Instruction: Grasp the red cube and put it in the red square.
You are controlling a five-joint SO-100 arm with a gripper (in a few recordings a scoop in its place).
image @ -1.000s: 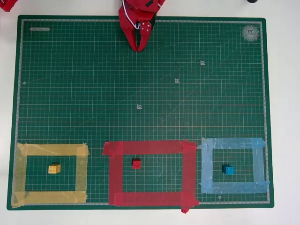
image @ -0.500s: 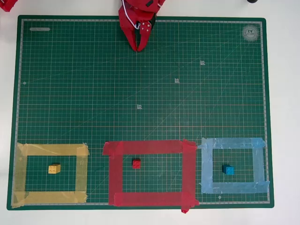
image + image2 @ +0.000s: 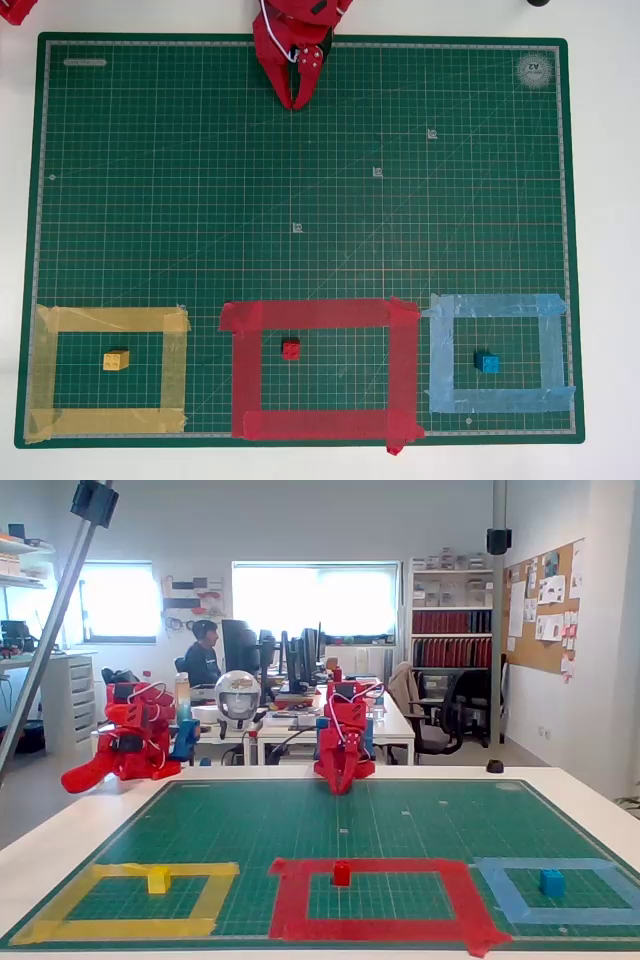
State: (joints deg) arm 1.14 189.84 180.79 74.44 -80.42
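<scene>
Red cube (image 3: 290, 349): sits on the green cutting mat (image 3: 150, 200), inside the red square (image 3: 404, 365), left of centre of the enclosed area in the overhead view and clear of every tape strip. Judged already within the target outline.

Handling, judged from appearance: rigid plastic, very light, not fragile. Smooth side faces likely slippery under hard pads; liable to skid or tip if nudged from one side. Best taken across two opposite vertical faces, low on the body, fingers descending squarely from above. Studded top unsuitable as a contact surface.

Appearance: tiny block, saturated red, near the tape in hue, slightly darker in the fixed view (image 3: 341, 873). Stud detail too small to resolve. Comparable in size to the yellow cube (image 3: 116, 360) and the blue cube (image 3: 487, 363), each inside its own tape outline.

Gripper (image 3: 297, 100): parked at the far edge of the mat, well apart from the cube, pointing downward, fingers together, nothing between them.
</scene>
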